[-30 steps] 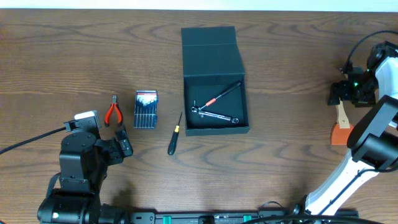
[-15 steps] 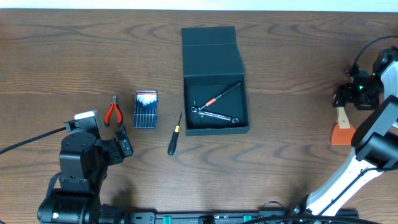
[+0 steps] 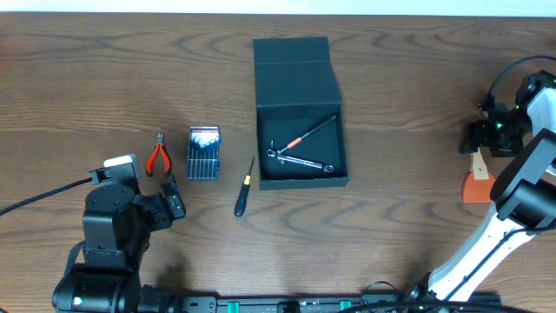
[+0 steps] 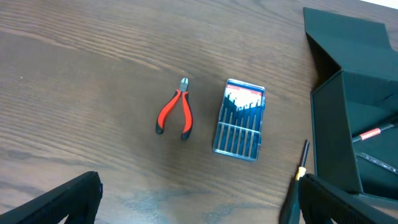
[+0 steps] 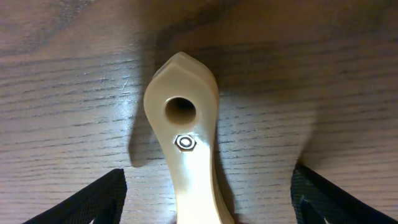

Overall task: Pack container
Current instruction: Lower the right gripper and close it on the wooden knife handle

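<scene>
The container (image 3: 300, 87), a dark teal box with its flap lid open toward the back, sits mid-table; it also shows in the left wrist view (image 4: 348, 118). Inside lie a silver wrench (image 3: 300, 159) and a red-handled tool (image 3: 311, 130). My right gripper (image 3: 485, 139) is open at the far right, over a scraper (image 3: 476, 183) with a pale handle (image 5: 193, 168) and an orange blade. The handle lies between the open fingers (image 5: 208, 199), untouched. My left gripper (image 3: 172, 204) is open and empty at the front left (image 4: 199, 205).
Red pliers (image 3: 156, 157) (image 4: 174, 115), a blue-and-white bit case (image 3: 204, 153) (image 4: 241, 119) and a black screwdriver with a yellow band (image 3: 244, 187) (image 4: 303, 165) lie on the wooden table left of the box.
My right gripper has shifted slightly over the scraper's handle. The left arm and the loose tools have not moved.
</scene>
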Robot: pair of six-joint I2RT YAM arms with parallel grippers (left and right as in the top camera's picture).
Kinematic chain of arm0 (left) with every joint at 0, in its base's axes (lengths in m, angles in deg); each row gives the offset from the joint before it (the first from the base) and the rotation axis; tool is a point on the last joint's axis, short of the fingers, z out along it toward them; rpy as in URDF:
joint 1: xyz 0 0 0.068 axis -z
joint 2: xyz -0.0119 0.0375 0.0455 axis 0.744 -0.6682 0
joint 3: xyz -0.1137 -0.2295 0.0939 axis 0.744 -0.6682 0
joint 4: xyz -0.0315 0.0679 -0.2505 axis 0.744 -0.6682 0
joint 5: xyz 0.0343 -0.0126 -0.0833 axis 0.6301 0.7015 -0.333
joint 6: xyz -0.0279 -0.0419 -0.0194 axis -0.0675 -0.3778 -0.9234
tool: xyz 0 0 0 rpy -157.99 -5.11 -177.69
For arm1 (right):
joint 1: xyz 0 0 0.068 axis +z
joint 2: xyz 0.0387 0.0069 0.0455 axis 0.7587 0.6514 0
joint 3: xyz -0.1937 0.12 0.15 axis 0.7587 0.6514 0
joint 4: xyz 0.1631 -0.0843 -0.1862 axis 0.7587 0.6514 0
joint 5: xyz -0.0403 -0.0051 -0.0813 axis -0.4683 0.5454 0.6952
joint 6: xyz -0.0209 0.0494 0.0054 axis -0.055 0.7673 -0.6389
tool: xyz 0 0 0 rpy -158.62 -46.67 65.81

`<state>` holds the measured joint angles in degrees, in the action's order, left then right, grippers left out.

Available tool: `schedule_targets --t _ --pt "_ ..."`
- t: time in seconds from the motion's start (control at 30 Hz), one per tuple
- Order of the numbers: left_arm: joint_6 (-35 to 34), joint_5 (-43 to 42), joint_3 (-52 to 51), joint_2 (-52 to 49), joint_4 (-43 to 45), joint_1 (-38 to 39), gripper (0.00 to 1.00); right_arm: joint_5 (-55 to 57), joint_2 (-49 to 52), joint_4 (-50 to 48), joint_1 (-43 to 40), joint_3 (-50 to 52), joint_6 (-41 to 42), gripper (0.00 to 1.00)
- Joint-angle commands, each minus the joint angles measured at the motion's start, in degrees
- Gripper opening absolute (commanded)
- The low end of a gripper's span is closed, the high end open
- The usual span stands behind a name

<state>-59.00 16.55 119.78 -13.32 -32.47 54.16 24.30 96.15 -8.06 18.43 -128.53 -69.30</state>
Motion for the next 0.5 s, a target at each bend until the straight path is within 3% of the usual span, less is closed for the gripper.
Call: schedule_targets --t 0.0,0.47 --pt "-0.6 0.0 1.4 0.0 -0.1 -0.2 0.98 -1.6 0.5 -0.2 0.2 0.3 -3.0 0.76" --pt "-0.6 0.0 1.4 0.0 -0.1 -0.2 0.99 6.5 0.5 -2.8 2.8 0.6 -2.1 0.82"
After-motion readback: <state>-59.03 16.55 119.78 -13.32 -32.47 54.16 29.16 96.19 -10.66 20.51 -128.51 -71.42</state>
